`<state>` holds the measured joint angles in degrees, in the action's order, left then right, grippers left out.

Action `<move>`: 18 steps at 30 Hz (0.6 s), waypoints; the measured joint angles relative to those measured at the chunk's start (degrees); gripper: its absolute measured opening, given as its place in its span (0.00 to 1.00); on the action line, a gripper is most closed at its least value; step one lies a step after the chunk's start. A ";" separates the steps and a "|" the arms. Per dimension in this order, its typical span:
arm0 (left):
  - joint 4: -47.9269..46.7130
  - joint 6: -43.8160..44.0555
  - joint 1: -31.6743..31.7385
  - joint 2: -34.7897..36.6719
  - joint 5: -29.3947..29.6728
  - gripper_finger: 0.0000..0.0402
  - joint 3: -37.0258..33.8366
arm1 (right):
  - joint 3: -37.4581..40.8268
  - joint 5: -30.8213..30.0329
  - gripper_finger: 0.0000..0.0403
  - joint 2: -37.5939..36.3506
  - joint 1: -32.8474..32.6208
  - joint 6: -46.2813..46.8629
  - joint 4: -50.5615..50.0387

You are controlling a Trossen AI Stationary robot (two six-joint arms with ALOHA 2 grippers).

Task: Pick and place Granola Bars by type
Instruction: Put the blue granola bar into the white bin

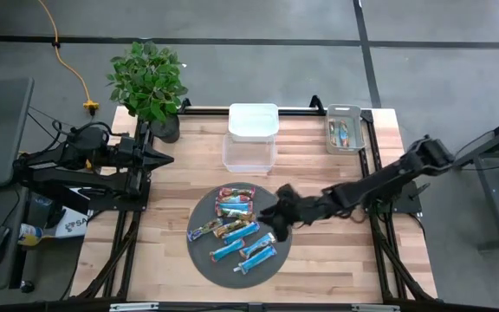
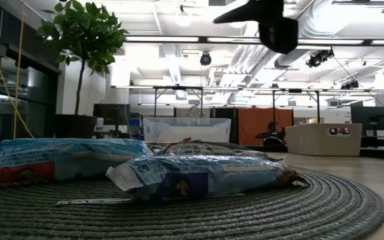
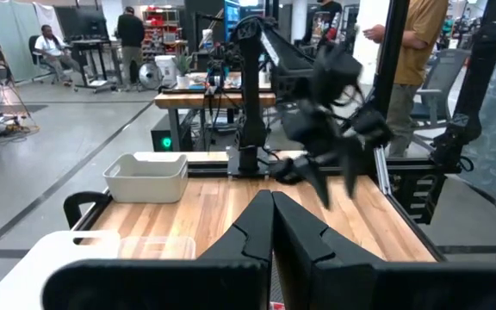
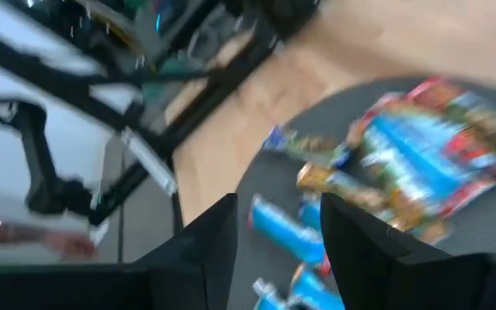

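Currently the right gripper (image 1: 277, 227) hovers at the right edge of the round grey mat (image 1: 199, 252), lower centre of the high view; in its wrist view the fingers stand apart with nothing between them. The Granola Bars (image 1: 235, 227), blue and red-pink wrappers, lie piled on the mat, with more in the small grey bin (image 1: 357, 113) at upper right. The left gripper (image 1: 165, 159), fingers pressed together and empty, waits at centre left beside the potted plant (image 1: 149, 81).
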<state>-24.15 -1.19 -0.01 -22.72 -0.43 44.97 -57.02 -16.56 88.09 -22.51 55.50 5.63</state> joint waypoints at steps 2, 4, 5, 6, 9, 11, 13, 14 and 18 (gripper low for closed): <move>-0.04 0.02 0.00 0.00 0.00 0.00 -0.02 | -3.81 3.52 0.37 3.69 -0.08 -0.76 -2.88; 0.00 0.00 0.00 0.02 0.00 0.00 0.00 | -7.97 7.42 0.37 7.10 -0.10 -2.22 -7.83; -0.04 0.00 0.00 0.01 -0.01 0.00 0.00 | -10.04 9.48 0.37 8.67 -0.10 -2.93 -10.23; -0.02 0.01 0.00 0.00 -0.01 0.00 0.00 | -12.04 11.32 0.37 10.11 -0.14 -3.68 -13.03; -0.03 0.00 0.00 0.00 0.00 0.00 0.00 | -18.00 15.52 0.37 13.75 -0.97 -7.37 -20.14; -0.02 0.00 0.00 0.00 0.00 0.00 0.00 | -21.46 16.50 0.37 15.48 -1.89 -10.97 -24.89; -0.02 0.01 0.00 0.00 -0.02 0.00 0.00 | -24.37 16.57 0.37 16.94 -2.84 -14.31 -28.18; -0.02 0.00 -0.01 0.01 -0.01 0.00 -0.01 | -25.52 16.55 0.37 17.50 -3.35 -15.84 -29.56; -0.02 0.00 0.00 0.01 0.00 0.00 -0.01 | -27.73 14.45 0.37 18.85 -5.70 -21.52 -33.17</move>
<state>-24.16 -1.18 -0.01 -22.71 -0.43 44.96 -84.75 -2.11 106.94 -28.21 33.98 -27.54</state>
